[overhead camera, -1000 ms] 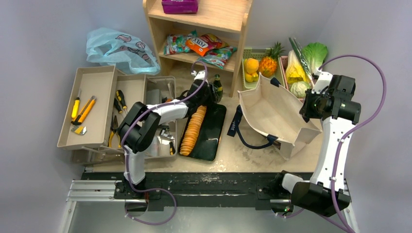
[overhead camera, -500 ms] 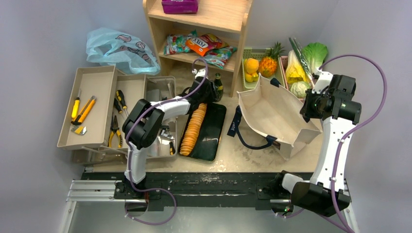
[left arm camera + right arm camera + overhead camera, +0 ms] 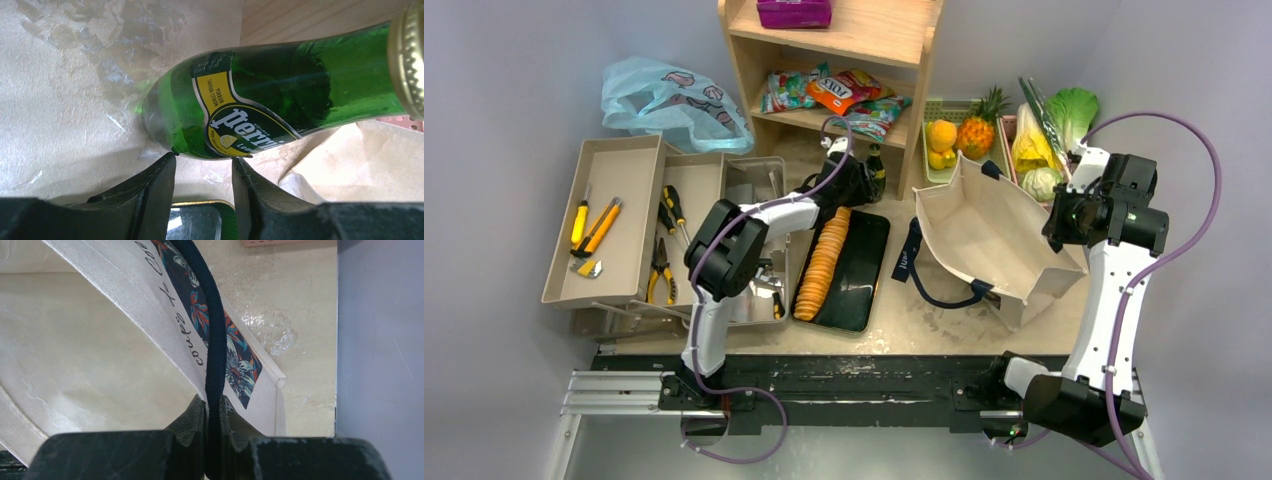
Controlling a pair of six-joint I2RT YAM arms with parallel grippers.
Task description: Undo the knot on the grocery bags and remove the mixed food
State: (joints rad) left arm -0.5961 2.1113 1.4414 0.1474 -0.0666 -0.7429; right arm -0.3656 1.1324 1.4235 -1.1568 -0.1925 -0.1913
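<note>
bottle [image 3: 300, 85]: green glass, yellow-white label, gold cap
tote [image 3: 994, 230]: cream, floral panel of navy, orange, teal
tote handle [image 3: 215, 340]: navy
carrier bag [image 3: 669, 100]: light blue, pink prints
crackers [image 3: 819, 265]: orange
tray [image 3: 861, 280]: black

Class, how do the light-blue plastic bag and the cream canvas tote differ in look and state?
The light-blue plastic bag lies crumpled at far left behind the tool trays; the cream canvas tote stands open at right. No gripper touches the bag; the right gripper pinches the tote's navy strap. The bag is thin printed plastic, the tote cloth. Both rest on the table.
</note>
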